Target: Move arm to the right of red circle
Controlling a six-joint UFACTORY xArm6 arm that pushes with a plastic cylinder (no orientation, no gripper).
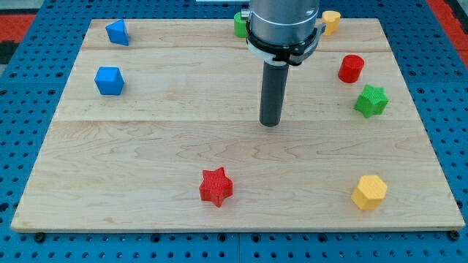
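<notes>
2 blue blocks are seen at the view's left: 1 [117, 32] near the top of the wooden board [146, 183], 1 blue cube [109, 80] below it. A red star [216, 186] lies low. My tip [270, 123] is set mid-board, touching nothing, nothing held. The red circle [351, 68] lies well right of it, a green star [371, 101] just below.

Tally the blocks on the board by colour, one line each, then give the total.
Blue: 2, a blue triangle block and a blue cube
Red: 2, a red circle and a red star
Green: 2, a green star and a green block partly hidden by the arm
Yellow: 2, a yellow hexagon and a yellow block
Total: 8
</notes>
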